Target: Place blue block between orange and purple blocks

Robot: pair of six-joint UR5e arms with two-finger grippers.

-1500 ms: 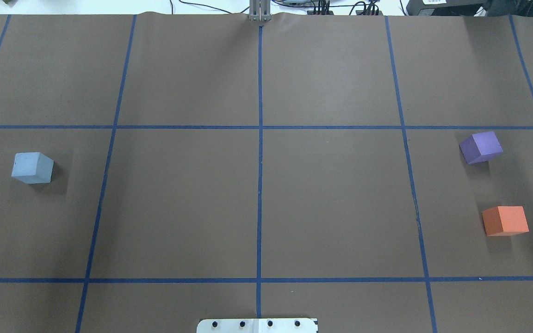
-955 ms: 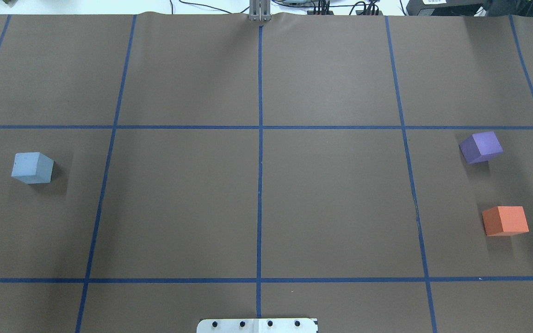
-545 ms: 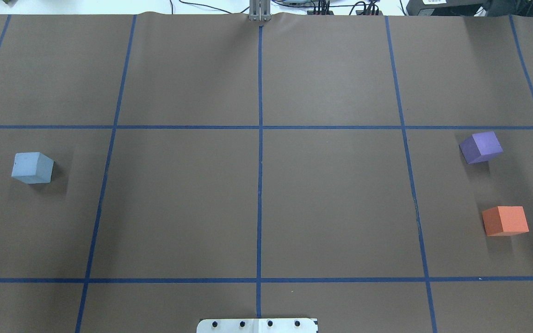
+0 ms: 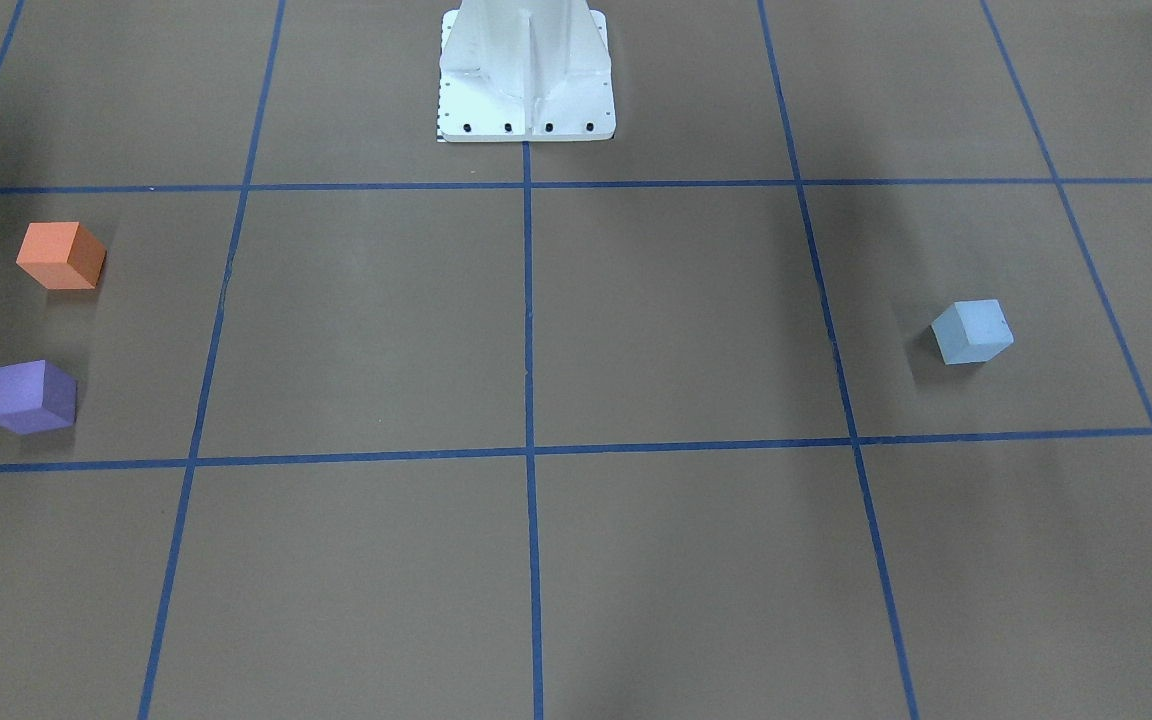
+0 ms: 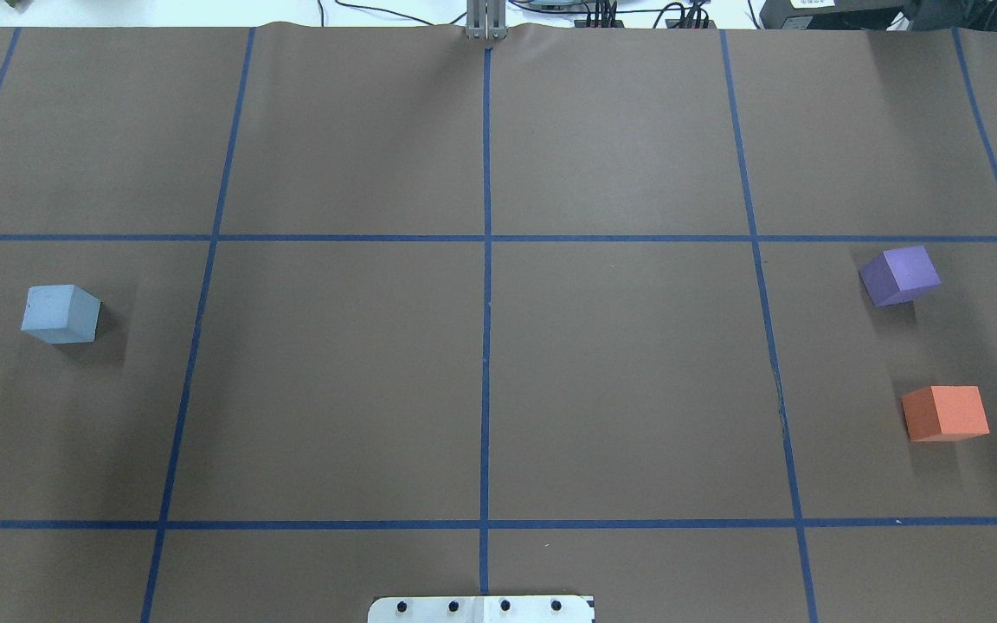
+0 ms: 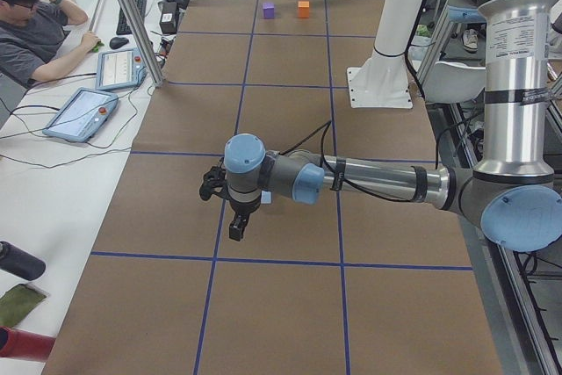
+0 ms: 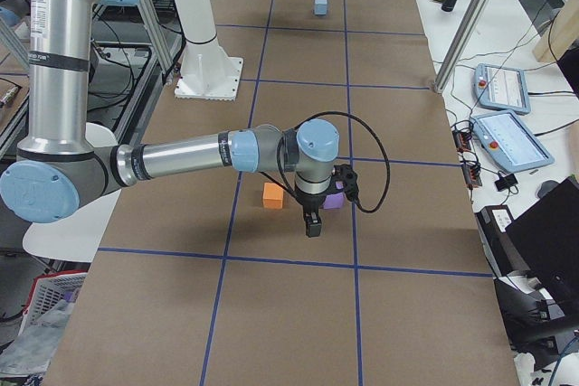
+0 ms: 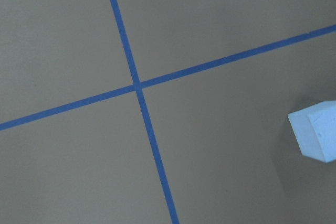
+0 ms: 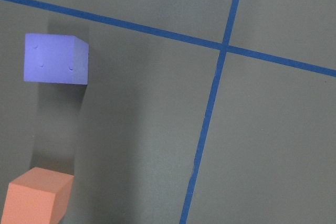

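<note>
The light blue block [image 5: 61,313] sits alone on the table's left side; it also shows in the front view [image 4: 972,331] and at the right edge of the left wrist view [image 8: 317,136]. The purple block [image 5: 899,275] and the orange block [image 5: 945,413] sit apart on the far right, with a gap between them; both show in the right wrist view, purple [image 9: 55,59] and orange [image 9: 37,196]. My left gripper [image 6: 237,227] hangs above the table near the blue block. My right gripper [image 7: 312,221] hangs close to the purple and orange blocks. I cannot tell whether either is open or shut.
Blue tape lines [image 5: 486,260] divide the brown table cover into squares. The robot's white base plate [image 4: 526,70] stands at the near middle edge. An operator [image 6: 35,32] and tablets sit at a side table beyond the far edge.
</note>
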